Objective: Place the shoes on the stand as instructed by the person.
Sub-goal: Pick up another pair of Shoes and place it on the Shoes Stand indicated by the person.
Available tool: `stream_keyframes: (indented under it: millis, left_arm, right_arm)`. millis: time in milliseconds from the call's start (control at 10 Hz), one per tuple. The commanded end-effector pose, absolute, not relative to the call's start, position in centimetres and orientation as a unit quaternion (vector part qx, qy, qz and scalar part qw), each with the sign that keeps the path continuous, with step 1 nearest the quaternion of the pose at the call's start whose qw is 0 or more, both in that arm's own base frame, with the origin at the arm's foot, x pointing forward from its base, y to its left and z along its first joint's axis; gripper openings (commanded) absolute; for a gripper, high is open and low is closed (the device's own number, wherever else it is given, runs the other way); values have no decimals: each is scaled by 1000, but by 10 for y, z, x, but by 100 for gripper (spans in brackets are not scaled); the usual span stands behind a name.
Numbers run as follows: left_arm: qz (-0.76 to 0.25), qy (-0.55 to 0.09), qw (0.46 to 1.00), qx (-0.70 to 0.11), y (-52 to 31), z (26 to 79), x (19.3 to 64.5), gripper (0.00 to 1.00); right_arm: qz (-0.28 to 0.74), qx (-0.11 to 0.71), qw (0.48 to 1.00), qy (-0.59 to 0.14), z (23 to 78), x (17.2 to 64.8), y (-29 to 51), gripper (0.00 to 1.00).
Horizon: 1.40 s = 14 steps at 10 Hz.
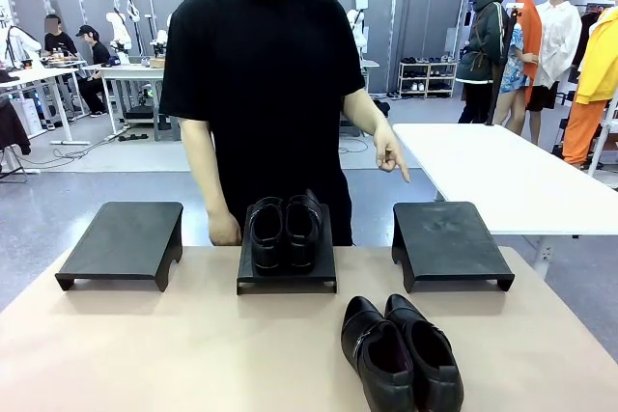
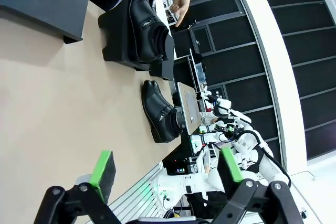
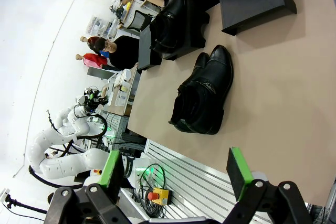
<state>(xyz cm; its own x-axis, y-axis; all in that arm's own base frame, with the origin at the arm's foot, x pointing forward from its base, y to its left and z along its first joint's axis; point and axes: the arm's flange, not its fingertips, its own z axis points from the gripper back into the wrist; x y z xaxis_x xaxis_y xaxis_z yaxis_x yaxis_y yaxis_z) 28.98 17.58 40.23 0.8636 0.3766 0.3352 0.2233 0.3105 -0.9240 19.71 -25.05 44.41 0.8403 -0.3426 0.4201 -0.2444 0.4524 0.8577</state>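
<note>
The low black flat-topped middle stand (image 1: 287, 275) is sitting toward the far edge of the tan tabletop (image 1: 174, 344). A pair of glossy black leather dress shoes (image 1: 284, 231) is resting side by side on top of it. A matching black left stand (image 1: 124, 238) is sitting well to its left and a matching black right stand (image 1: 447, 238) well to its right, in one row. A second glossy black leather pair (image 1: 401, 352) is lying on the tabletop in front of the middle stand and to its right, toes angling toward it. The person in the black T-shirt (image 1: 261, 84) is standing directly behind the middle stand, one hand (image 1: 224, 229) hanging just beside its far left corner, the other hand (image 1: 391, 156) pointing down behind and to its right, toward the right stand.
</note>
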Motion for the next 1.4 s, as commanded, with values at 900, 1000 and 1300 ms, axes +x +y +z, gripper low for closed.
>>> stream_keyframes:
  millis: [900, 1000, 1300]
  left_arm:
    - [42, -259, 764, -590, 176, 402, 290, 100]
    - [42, -259, 764, -590, 176, 402, 290, 100]
    - [42, -259, 764, -590, 176, 402, 290, 100]
  right_arm:
    - [16, 449, 872, -194, 493, 234, -192, 100]
    - [41, 427, 890, -158, 505, 251, -163, 100]
    - [80, 369, 924, -62, 518, 289, -62, 100]
